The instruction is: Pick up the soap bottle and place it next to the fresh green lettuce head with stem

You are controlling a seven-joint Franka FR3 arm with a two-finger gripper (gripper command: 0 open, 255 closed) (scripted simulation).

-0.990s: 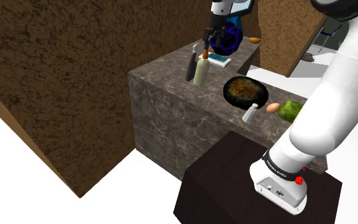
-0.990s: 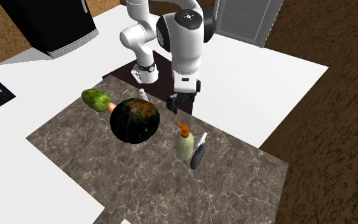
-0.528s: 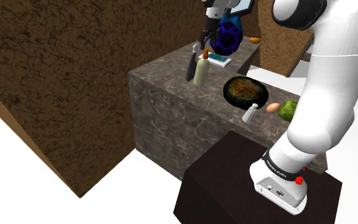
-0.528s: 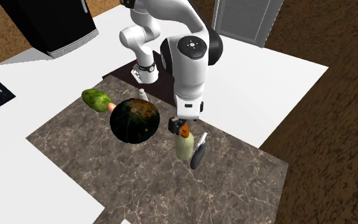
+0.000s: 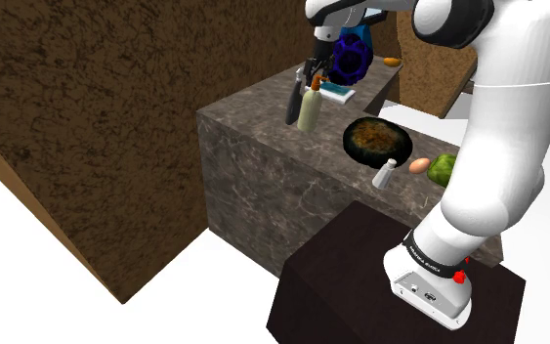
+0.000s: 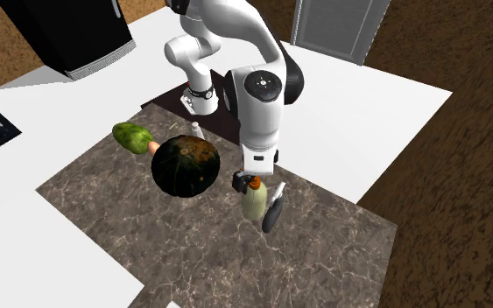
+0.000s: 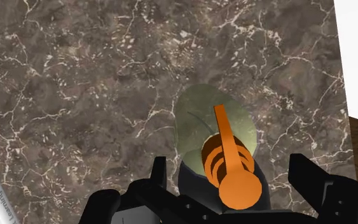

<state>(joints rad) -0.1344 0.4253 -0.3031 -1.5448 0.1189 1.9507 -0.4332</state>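
Shoulder view, nearest first: dark stand [image 5: 360, 283] with the arm's base on it. Beyond it, a brown-veined stone counter [image 5: 263, 166].

On the near end of the counter: green lettuce head [image 5: 444, 169], a small orange-brown egg-shaped item [image 5: 419, 164] just beside it, then a white shaker [image 5: 386, 173]. A dark round object [image 5: 377, 140] with a mottled brown-green face comes next.

Farther along: soap bottle [image 5: 309, 109], upright on the counter, pale olive body with an orange pump, well apart from the lettuce. A slim dark grey object [image 5: 293, 98] leans just beside it.

Gripper [image 5: 312, 70] is directly above the bottle. Wrist view: jaws apart, one black finger [image 7: 158, 175] on each side of the orange pump head, with a gap showing on both sides; nothing gripped.

Farthest: a blue rounded object [image 5: 351, 59] behind the gripper.
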